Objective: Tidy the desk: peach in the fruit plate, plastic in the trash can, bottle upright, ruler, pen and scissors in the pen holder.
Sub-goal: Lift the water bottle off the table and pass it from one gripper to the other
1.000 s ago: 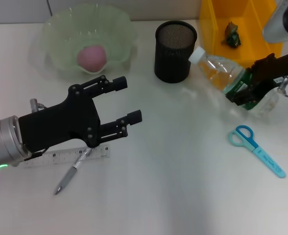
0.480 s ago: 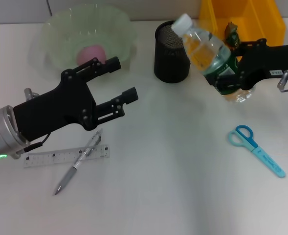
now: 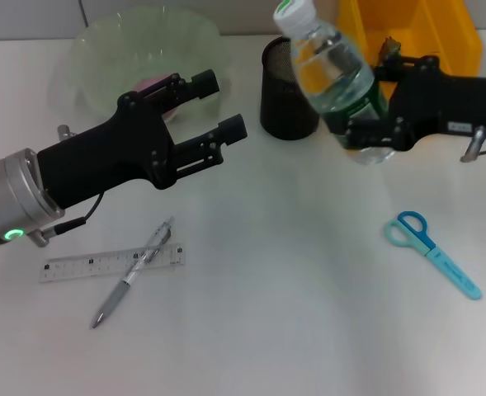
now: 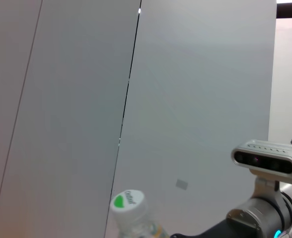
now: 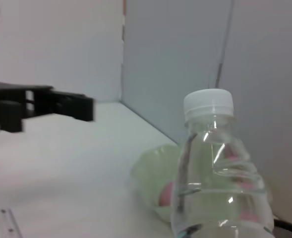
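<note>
We see the right end effector pinching the bottle low on its body, w/ black fingers on both sides near the green label. Bottle is almost upright, tilted a bit, white cap toward the far edge of the counter, base above or at the surface – can't tell which. In the right wrist view the bottle fills the near side, cap on, clear liquid inside; behind it the fruit plate w/ something pink in it, and the left end effector farther off.

Left end effector hangs over the counter w/ fingers spread, nothing between them, tips just in front of the pale green fruit plate. The peach lies in that plate, mostly hidden behind the upper finger. Left wrist view shows mainly wall, plus the bottle cap.

Black mesh pen holder stands just beside the bottle, on its left side, partly hidden by it. Yellow trash can sits at the far right corner behind the right arm, a dark scrap inside.

On the counter near us: ruler lying flat, pen laid across its right end, touching. Blue scissors lie well apart, on the right, below the right arm
</note>
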`<state>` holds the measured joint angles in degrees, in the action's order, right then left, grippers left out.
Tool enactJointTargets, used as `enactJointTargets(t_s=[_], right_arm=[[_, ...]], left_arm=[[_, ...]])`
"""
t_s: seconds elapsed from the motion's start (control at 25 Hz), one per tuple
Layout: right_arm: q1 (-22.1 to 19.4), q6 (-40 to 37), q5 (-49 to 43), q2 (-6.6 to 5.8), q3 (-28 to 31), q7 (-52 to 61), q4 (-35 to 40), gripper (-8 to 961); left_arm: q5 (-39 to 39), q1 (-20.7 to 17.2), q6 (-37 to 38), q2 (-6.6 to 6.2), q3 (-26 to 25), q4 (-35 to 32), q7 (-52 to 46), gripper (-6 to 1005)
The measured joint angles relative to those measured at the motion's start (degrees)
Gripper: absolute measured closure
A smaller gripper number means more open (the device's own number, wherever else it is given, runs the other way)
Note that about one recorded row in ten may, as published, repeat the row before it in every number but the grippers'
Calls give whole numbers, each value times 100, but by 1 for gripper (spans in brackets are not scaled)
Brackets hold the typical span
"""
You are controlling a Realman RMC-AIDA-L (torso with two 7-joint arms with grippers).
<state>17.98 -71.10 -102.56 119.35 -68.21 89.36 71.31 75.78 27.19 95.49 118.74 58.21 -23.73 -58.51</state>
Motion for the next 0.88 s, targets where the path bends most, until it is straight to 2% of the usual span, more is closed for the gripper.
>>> enactJointTargets(t_s=[0.2, 0.44, 0.88], right_arm=[[31, -275, 773, 1, -20, -893, -681, 195], [72, -644, 1242, 8, -25, -1708, -1249, 195], [209, -965, 1742, 10, -32, -2368, -1874, 195]], left_arm=[[-6, 63, 37, 6, -3, 1, -83, 258], [-146, 109, 2, 9, -2, 8, -442, 258], [-197, 137, -3, 9, 46, 10, -545, 257]])
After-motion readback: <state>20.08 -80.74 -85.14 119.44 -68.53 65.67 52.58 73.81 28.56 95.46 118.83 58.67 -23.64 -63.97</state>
